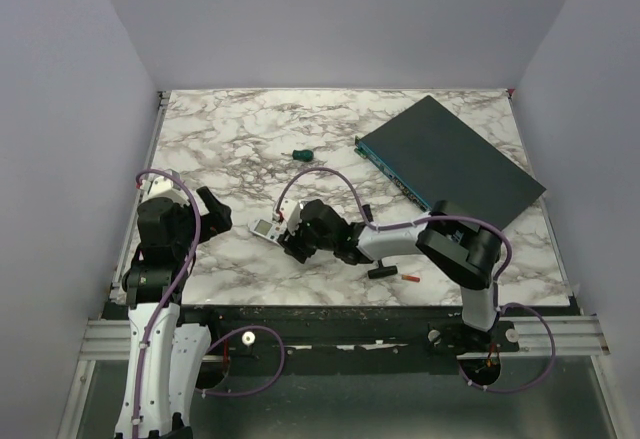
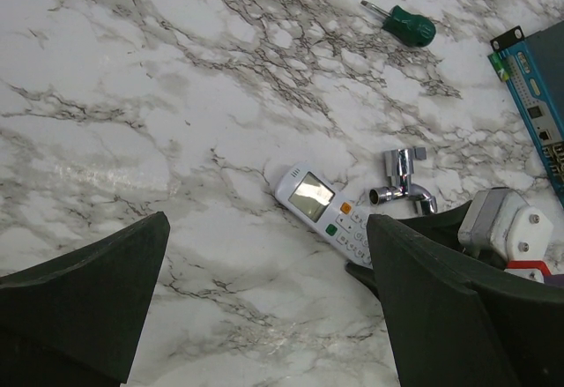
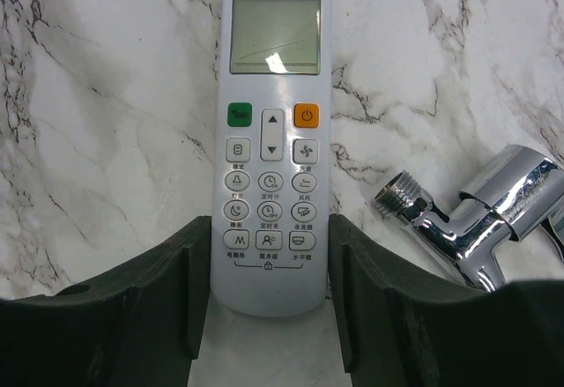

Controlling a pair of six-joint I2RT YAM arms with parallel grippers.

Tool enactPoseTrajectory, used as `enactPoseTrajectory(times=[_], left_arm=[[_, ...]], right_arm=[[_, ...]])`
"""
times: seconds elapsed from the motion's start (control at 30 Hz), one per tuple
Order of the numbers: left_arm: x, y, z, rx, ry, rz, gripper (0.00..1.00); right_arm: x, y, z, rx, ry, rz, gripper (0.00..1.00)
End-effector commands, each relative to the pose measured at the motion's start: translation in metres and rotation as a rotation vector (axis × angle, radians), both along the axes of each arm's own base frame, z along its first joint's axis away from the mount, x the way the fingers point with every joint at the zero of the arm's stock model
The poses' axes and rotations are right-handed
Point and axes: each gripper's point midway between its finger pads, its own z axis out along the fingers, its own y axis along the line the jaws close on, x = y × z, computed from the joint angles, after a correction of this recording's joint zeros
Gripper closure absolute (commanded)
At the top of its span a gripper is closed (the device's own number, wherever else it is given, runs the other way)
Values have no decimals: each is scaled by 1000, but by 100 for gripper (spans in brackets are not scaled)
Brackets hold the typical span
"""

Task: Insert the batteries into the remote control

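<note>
The marble table [image 1: 230,129] carries everything, and each place here is given from the remote control [image 1: 266,229], which lies flat and face up near the table's near edge, left of its middle. The dark teal box [image 1: 450,164] lies well to the right of the remote and farther from the arms, turned at an angle. The right gripper [image 3: 270,228] has reached the remote from the right, and its two dark fingers [image 3: 176,290] press against both long edges at the button end, so it is clamped on the handset (the screen end sticks out free beyond the fingertips). The left gripper [image 2: 264,228] hangs just left of the remote's screen end with its jaws spread wide and nothing between them. A silver metal fitting [image 3: 476,211] lies just beside the remote's right edge, not touching it. A green-handled screwdriver [image 1: 300,155] lies beyond the remote, apart from it. The battery [image 1: 411,278], orange-red, lies well to the remote's right, close to the near edge.
</note>
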Motion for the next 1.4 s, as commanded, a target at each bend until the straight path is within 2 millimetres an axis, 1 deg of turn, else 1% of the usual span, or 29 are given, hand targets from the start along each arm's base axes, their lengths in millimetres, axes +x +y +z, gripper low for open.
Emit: enactPoseTrajectory(times=[0.0, 0.07, 0.13, 0.17, 0.2, 0.23, 0.27, 0.3, 0.33, 0.37, 0.4, 0.47, 0.53, 0.57, 0.6, 0.7, 0.8, 0.97, 1.0, 1.07, 1.17, 1.27, 1.37], left_arm=[[-1, -2, 2, -1, -16, -18, 2], [-1, -2, 2, -1, -17, -17, 1], [-1, -2, 3, -1, -21, -18, 2], [-1, -2, 3, -1, -21, -19, 1], [-1, -3, 3, -4, -22, -22, 2], [-1, -4, 3, -8, -23, -28, 2], [0, -5, 4, -12, -25, -33, 1], [0, -7, 4, -17, -28, -42, 1], [0, -9, 4, -20, -30, -50, 2], [0, -9, 7, -21, -38, -53, 3], [0, -10, 8, -24, -44, -56, 3], [1, -13, 13, -37, -69, -64, 5], [1, -19, 21, -72, -103, -84, 5], [0, -25, 25, -108, -113, -97, 6], [-1, -30, 28, -142, -120, -111, 6], [-6, -57, 37, -305, -122, -191, 10], [-11, -80, 44, -454, -115, -259, 13], [-23, -99, 58, -548, -108, -296, 13], [-24, -102, 58, -559, -105, -299, 13], [-25, -108, 58, -589, -96, -310, 13], [-28, -122, 56, -653, -78, -346, 13], [-30, -138, 49, -692, -32, -380, 13], [-31, -152, 49, -716, -23, -409, 13]], right_arm=[[3, -23, -36, -148, -1, -68, 44], [-1, -23, -36, -153, 17, -64, 51], [-5, -24, -36, -159, 38, -58, 62], [-7, -24, -35, -157, 49, -53, 69], [-10, -25, -35, -153, 58, -52, 81], [-11, -26, -31, -144, 64, -57, 88], [-12, -26, -25, -126, 70, -67, 93], [-13, -26, -18, -103, 80, -82, 96], [-14, -25, -5, -62, 81, -97, 99], [-17, -26, 5, -15, 107, -128, 99], [-18, -26, 22, 43, 112, -148, 99], [-22, -28, 48, 137, 125, -176, 99], [-28, -31, 67, 207, 151, -201, 99], [-34, -32, 74, 231, 171, -183, 99], [-38, -35, 75, 236, 185, -192, 99], [-51, -46, 86, 274, 217, -216, 99], [-63, -55, 102, 330, 258, -234, 99], [-68, -82, 129, 414, 279, -336, 99], [-69, -88, 137, 436, 276, -353, 99], [-70, -97, 146, 460, 271, -371, 99], [-72, -104, 152, 454, 272, -382, 99], [-75, -108, 152, 446, 282, -385, 99], [-78, -115, 149, 441, 285, -393, 99]])
